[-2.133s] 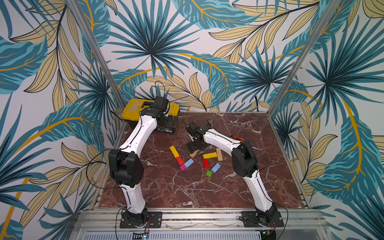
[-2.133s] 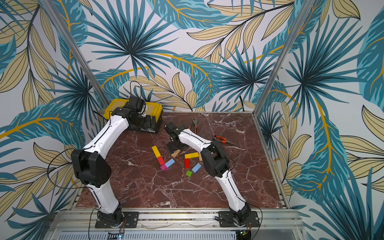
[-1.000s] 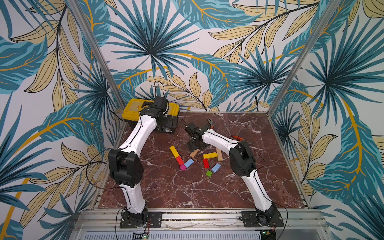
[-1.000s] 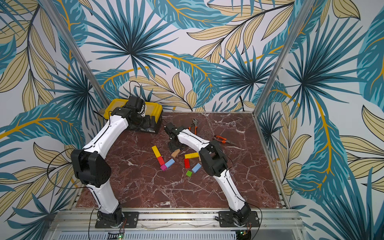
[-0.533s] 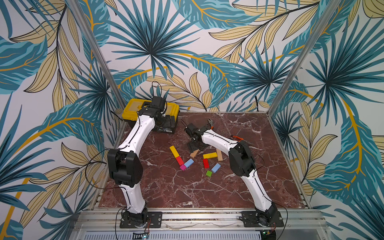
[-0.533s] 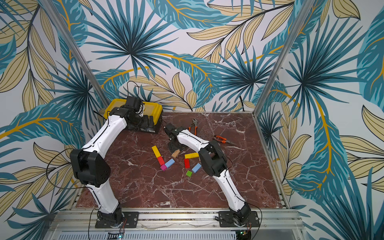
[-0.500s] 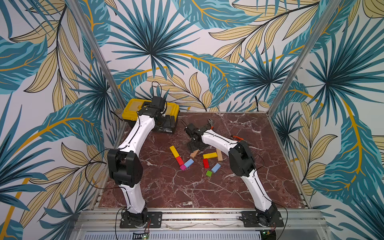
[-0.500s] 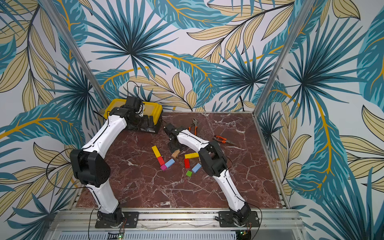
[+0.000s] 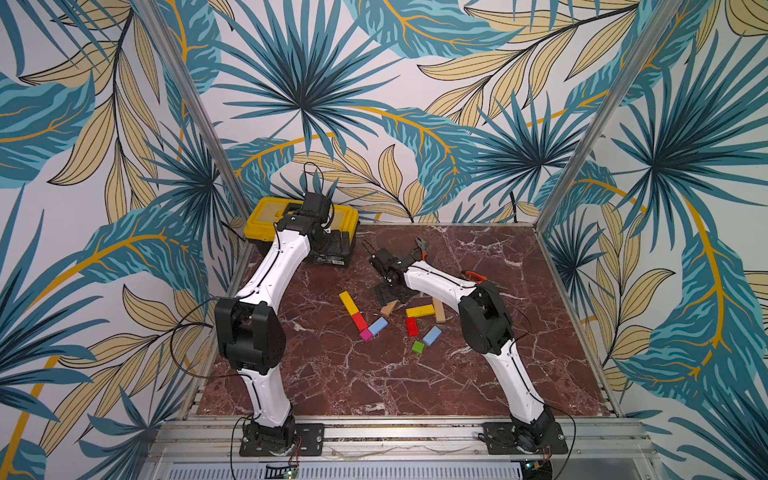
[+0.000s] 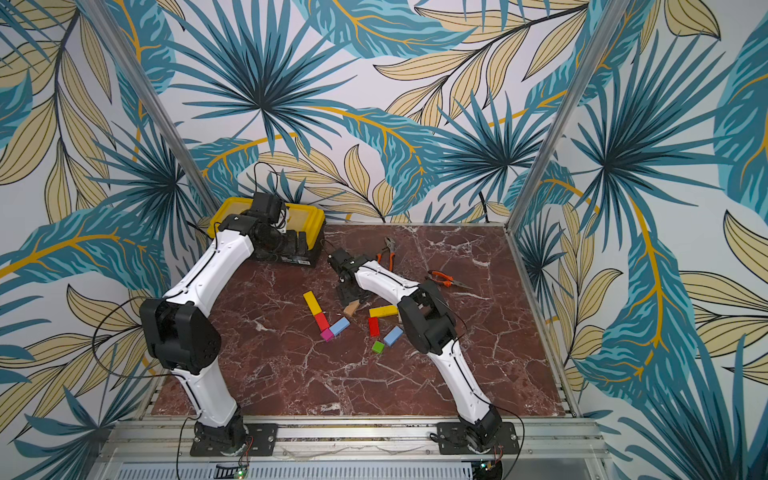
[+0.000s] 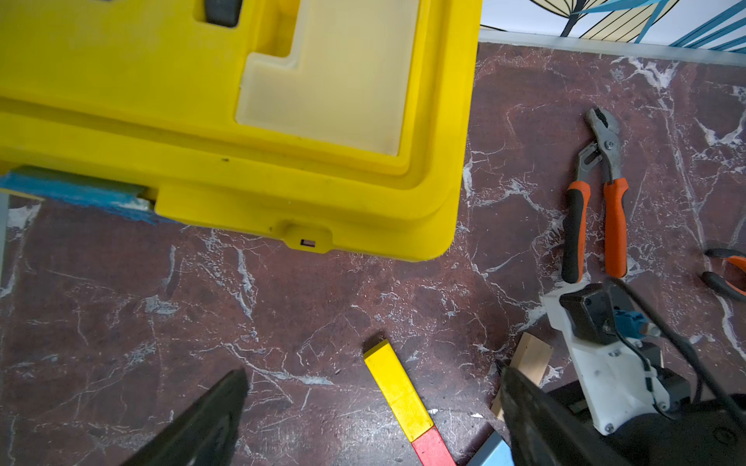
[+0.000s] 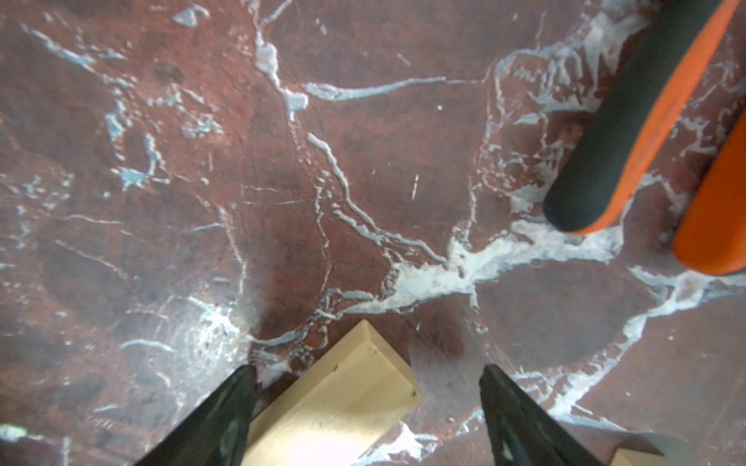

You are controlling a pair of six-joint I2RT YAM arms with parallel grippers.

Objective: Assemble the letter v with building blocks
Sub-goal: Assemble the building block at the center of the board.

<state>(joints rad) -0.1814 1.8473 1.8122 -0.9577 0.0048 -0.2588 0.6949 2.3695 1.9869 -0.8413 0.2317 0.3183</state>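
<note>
Our main worry is the plain-wood bar (image 12: 335,403), which lies flat on the table (image 9: 374,386) between the spread jaws of the right tool (image 12: 366,369). The tool grips nothing. In the right wrist view the bar sits skewed across the gap, with one finger (image 12: 226,415) almost at its long side. If we clench from here, we judge the bar would twist rather than seat squarely. A sideways slip could push it into the light-blue block (image 9: 377,326) just below-left of it in a top view, and that would shift the magenta cube (image 9: 365,334) at the point of the letter v (image 10: 321,321). We cannot tell whether the bar and the light-blue block touch. The yellow bar (image 9: 348,302) and red block (image 9: 359,321) form the other arm, near the centre of the frame. The spare blocks (image 9: 419,311) lie close on the right, beside the right arm's elbow, so a swing that way risks scattering them. The left tool (image 11: 371,369) hangs released and empty by the yellow toolbox (image 9: 266,216) at upper left, away from the figure. Pliers (image 10: 388,253) lie just above the right tool and limit travel upward. The open room is the bare lower half of the table, and its edges are well apart from the blocks.
</note>
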